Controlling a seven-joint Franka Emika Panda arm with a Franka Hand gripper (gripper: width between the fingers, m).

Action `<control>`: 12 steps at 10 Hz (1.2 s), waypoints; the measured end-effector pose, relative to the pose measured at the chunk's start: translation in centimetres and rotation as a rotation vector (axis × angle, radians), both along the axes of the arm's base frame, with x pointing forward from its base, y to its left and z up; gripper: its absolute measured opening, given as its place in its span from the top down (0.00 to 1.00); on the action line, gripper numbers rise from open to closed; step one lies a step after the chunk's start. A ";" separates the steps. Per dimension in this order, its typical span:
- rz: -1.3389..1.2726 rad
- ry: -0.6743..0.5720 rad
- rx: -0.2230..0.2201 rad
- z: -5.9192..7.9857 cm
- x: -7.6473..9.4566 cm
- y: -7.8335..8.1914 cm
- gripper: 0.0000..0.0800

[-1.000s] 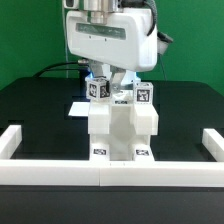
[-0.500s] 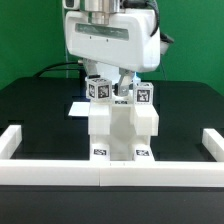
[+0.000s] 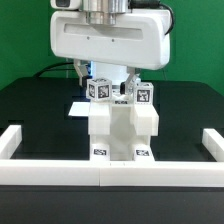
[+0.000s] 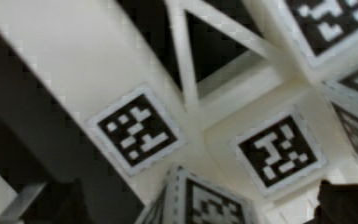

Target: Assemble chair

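Note:
The chair (image 3: 122, 125) is a stack of blocky white parts at the middle of the table, standing against the front rail. It carries tags on its top blocks (image 3: 100, 90) and low on its front. My gripper (image 3: 106, 78) hangs straight above its top. The dark fingers (image 3: 128, 78) are spread wide on either side of the upper tagged block, and nothing is held. In the wrist view the tagged white parts (image 4: 149, 125) fill the picture close up, with my gripper (image 4: 185, 208) at the edge and its fingertips (image 4: 23, 205) far apart.
White border rails run along the front (image 3: 60, 172), the exterior view's left (image 3: 12, 140) and right (image 3: 212, 142). The marker board (image 3: 78, 108) lies flat on the black table just behind the chair on the left.
The hand has turned about its vertical axis and now shows its broad side, looking wider and reaching further left. The upper left tagged block has turned slightly; the other chair parts have not moved.

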State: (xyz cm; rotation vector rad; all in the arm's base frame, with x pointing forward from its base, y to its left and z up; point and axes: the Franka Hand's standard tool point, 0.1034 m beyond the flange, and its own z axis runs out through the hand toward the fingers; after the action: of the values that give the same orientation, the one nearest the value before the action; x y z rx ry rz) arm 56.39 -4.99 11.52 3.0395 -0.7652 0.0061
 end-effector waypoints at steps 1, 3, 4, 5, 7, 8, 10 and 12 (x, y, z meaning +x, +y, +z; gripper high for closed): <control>0.086 0.001 0.000 0.0 0.0 -0.2 0.19; 0.233 0.002 -0.001 0.0 0.0 -0.3 0.19; 0.309 0.003 -0.001 0.0 0.0 -0.5 0.19; 0.366 0.003 -0.001 0.0 -0.1 -0.5 0.19; 0.509 0.005 -0.003 0.0 -0.1 -0.6 0.19; 0.579 0.008 -0.006 0.0 -0.1 -0.7 0.19; 0.696 0.016 -0.015 0.0 -0.1 -0.8 0.19; 0.778 0.021 -0.022 0.1 0.0 -0.8 0.19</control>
State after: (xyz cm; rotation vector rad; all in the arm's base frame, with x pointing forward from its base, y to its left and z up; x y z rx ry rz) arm 56.37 -5.81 11.57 3.0792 0.4413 -0.0133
